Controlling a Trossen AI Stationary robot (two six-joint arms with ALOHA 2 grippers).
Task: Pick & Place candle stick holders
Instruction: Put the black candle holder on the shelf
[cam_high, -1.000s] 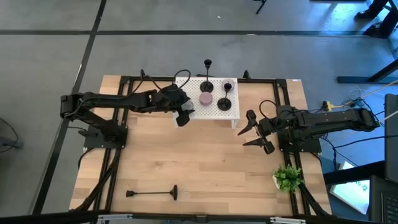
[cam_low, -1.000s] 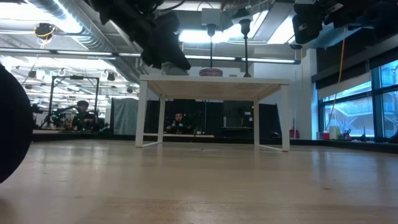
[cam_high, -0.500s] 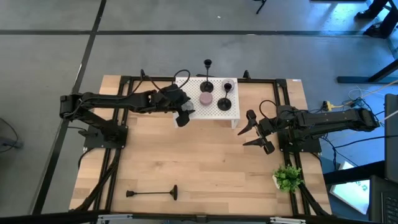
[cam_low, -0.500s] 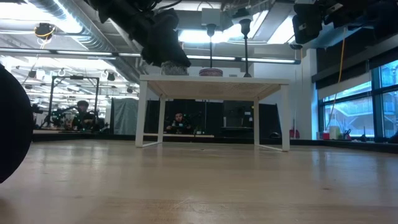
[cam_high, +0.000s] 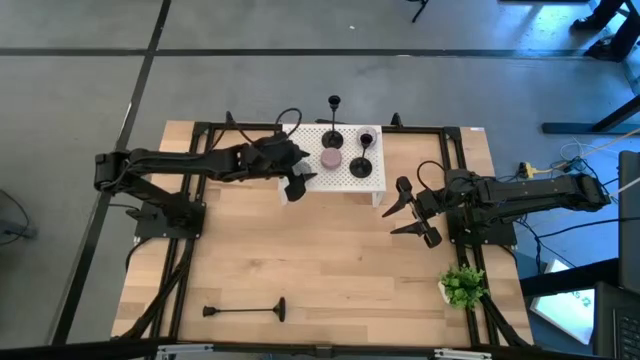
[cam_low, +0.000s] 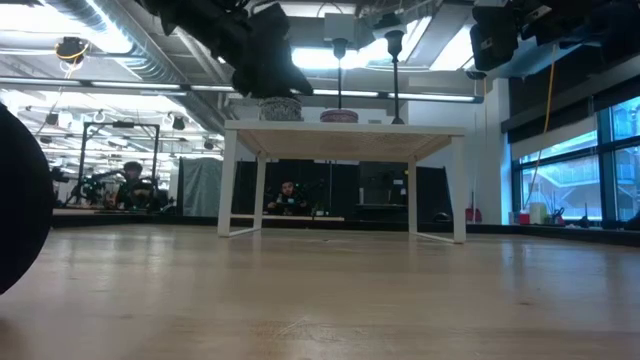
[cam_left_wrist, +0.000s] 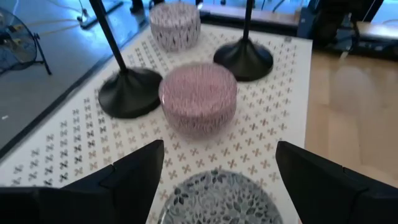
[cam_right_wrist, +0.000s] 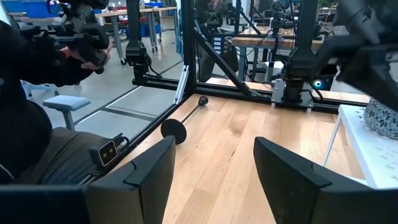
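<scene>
Pale wooden table (cam_high: 330, 260) carries a white stand (cam_high: 345, 180) at upper centre, where two candle stick holders (cam_high: 362, 165) stand upright; a third holder (cam_high: 245, 310) lies at lower left. Left gripper (cam_high: 293, 186) hovers wide-jawed at the stand's left edge over a patterned jar (cam_left_wrist: 217, 199), while right gripper (cam_high: 412, 212) waits at centre right, jaws apart and empty

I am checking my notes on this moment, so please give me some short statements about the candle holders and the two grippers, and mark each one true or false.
1. Two candle stick holders stand upright on the white perforated stand. True.
2. One candle stick holder lies on its side on the wooden table. True.
3. The left gripper is shut on a holder's stem. False: it is open and holds nothing, above the stand's edge.
4. The right gripper hangs over the stand. False: it is beside the stand, over bare table, open and empty.
5. A pink round tin sits on the stand between the two upright holders. True.
</scene>
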